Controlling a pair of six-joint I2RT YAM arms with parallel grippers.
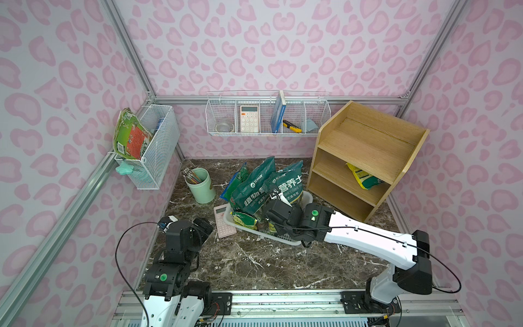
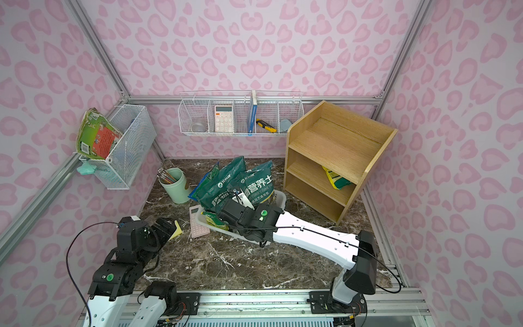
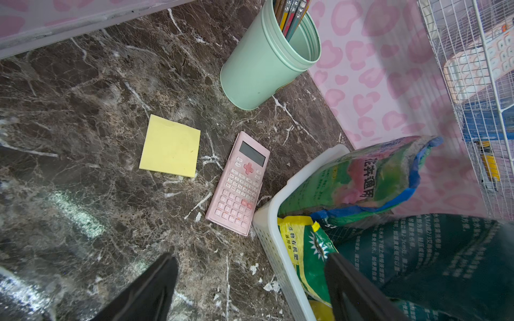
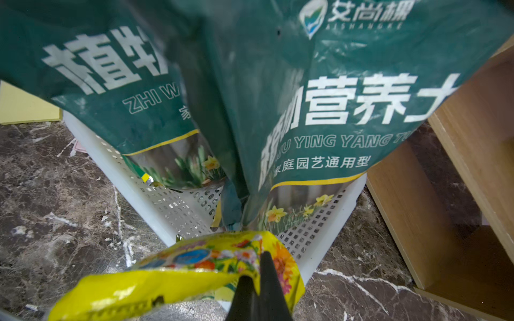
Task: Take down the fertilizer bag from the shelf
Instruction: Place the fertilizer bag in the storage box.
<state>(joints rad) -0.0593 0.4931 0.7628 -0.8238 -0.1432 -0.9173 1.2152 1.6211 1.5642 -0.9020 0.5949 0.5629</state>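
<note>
Nearest, a bare stretch of the marble table [image 1: 268,263] is left open between the two arms. The left gripper [image 3: 250,257] is held low over the table's near left part, its jaws spread wide with nothing between them. A yellow sticky pad [image 3: 171,150] and a pink calculator [image 3: 240,186] are seen just beyond it, the calculator just beside a corner of the white basket [image 3: 274,244]. The right gripper [image 4: 256,273] is pressed together on the edge of a yellow flowered bag [image 4: 167,278], which is held at the basket's near corner. Whether it hangs over the rim or just before it cannot be told. Two tall green soil bags [image 4: 333,97] are stood in the basket, close ahead of the fingertips. Room is narrowed on the right by the shelf [image 1: 365,141], set near the basket. On its middle tier a yellow-and-green fertilizer bag [image 1: 363,175] is seen lying tilted, well apart from both grippers.
</note>
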